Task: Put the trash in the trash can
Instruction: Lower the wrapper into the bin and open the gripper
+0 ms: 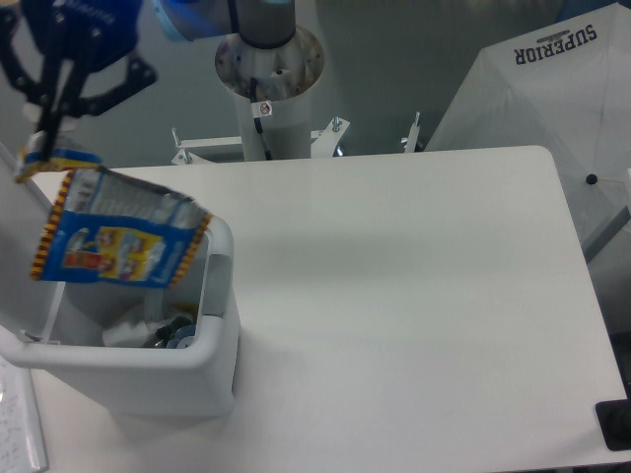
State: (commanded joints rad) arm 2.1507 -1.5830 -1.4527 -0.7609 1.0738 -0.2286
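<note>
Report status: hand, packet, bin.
Hand shut on blue snack packet by its top corner. Packet hanging over open trash can, not released. Litter already inside. Nothing in the way.

Blue packet point(116, 239) in tool point(47, 138) above bin point(219, 335).

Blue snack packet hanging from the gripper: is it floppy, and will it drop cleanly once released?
The blue snack packet, pinched at one corner by the gripper, hangs tilted but fairly flat, so probably thin, light film. It hangs over the trash can; being light, it may flutter or catch the rim.
</note>
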